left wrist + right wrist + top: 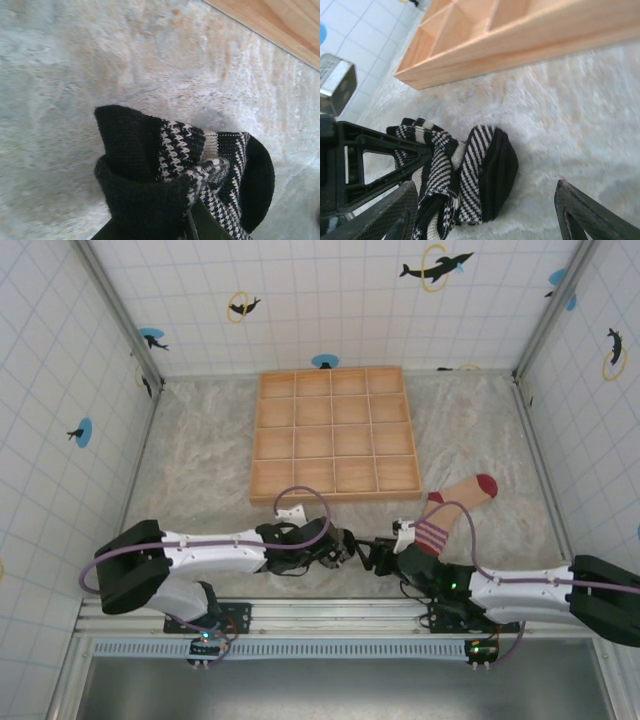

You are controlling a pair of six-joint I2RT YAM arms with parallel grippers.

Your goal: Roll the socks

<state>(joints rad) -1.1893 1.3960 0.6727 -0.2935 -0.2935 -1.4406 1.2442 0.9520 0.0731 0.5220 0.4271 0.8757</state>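
Pale mat (580, 125) — bunched black-and-white sock (470, 170)

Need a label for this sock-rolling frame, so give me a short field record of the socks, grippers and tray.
tray: wooden, compartments empty
striped sock: bunched on the table, in front of the tray
tan sock: lying unrolled, right of the tray
left gripper: shut on the striped sock
right gripper: open, at the striped sock, not gripping
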